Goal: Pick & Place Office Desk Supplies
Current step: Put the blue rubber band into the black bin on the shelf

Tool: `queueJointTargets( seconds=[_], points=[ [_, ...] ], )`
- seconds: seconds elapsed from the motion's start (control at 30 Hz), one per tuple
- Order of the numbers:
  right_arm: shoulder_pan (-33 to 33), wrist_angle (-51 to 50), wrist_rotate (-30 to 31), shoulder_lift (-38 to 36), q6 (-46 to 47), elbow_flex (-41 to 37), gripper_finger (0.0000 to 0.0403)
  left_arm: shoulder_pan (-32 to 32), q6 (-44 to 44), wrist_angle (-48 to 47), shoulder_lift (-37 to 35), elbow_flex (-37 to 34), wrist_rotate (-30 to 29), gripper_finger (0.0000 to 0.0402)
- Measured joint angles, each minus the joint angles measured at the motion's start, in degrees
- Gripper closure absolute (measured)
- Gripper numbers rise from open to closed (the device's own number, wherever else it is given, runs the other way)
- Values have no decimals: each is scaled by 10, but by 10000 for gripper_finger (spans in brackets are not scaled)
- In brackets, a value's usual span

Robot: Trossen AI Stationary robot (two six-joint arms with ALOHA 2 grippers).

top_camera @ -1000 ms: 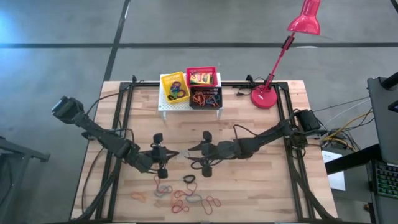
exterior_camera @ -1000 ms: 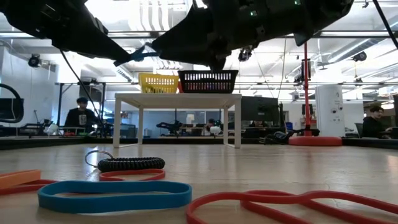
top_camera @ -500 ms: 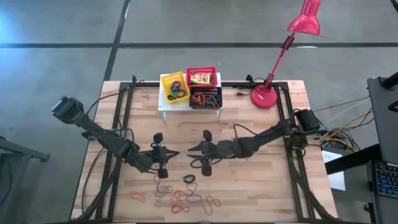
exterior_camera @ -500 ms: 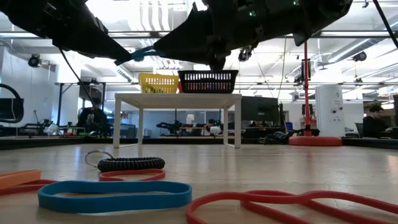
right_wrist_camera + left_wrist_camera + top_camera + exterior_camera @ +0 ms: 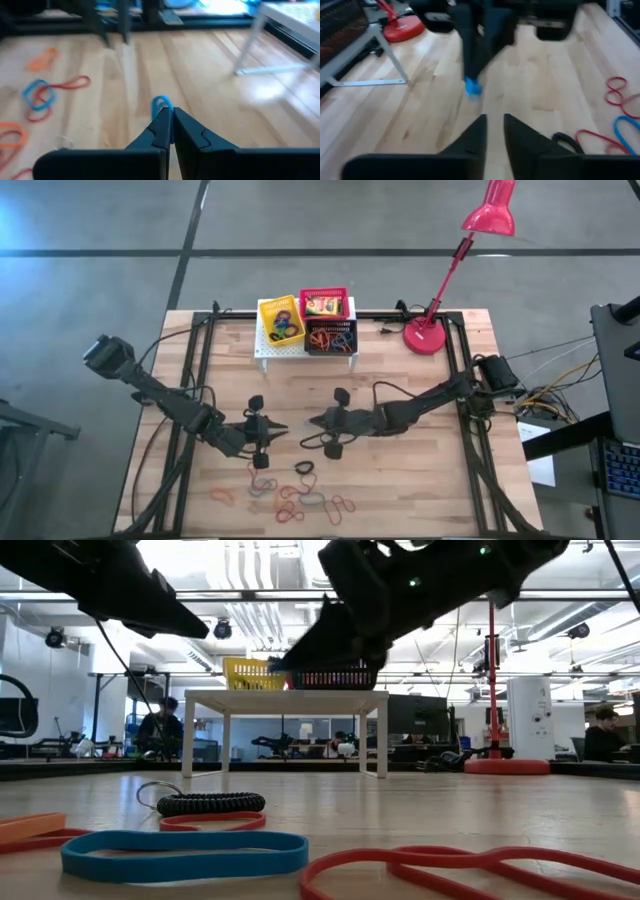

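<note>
R gripper [image 5: 308,420] sits mid-table, above the wood, fingers pinched on a small blue loop [image 5: 160,104] that pokes out past the tips; L gripper [image 5: 284,427] faces it just beside, tip to tip w/ a small gap, fingers [image 5: 475,136] nearly together w/ a narrow slit, nothing in them. Rest of the loops [image 5: 300,498] lie scattered near the front table edge, red, orange, blue, plus a black coiled one [image 5: 211,803], all below both grippers. Bare wood between grippers and the white stand [image 5: 268,352] at the back edge, which carries yellow basket [image 5: 281,321], red basket [image 5: 323,304] and black basket [image 5: 331,338]. Red lamp [image 5: 430,332] base at back R. Side rails hem both arms
</note>
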Motion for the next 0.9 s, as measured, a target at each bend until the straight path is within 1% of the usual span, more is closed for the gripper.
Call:
queueJointTargets(
  seconds=[0.1, 0.23, 0.33, 0.47, 0.6, 0.7, 0.9],
  points=[
    [8, -64, 28, -29, 23, 0, 394, 0, -5, 0, 0, -6, 3, 291],
    [17, -154, 32, -88, 41, 1, 394, 0, -19, 7, 0, -20, 3, 252],
    [18, -199, 33, -138, 43, 3, 394, 0, -20, 15, 0, -31, 3, 241],
    [6, -214, 82, -199, 19, 3, 394, 0, -20, 34, 0, -40, 3, 239],
    [-43, -213, 92, -238, -9, 4, 394, 3, -19, 44, 0, -41, 0, 239],
    [-94, -213, 84, -244, -28, 4, 394, 4, -19, 50, 0, -41, -2, 239],
    [-212, -209, -2, -228, -27, 4, 394, 5, -19, 51, 0, -41, -4, 239]
  ],
)
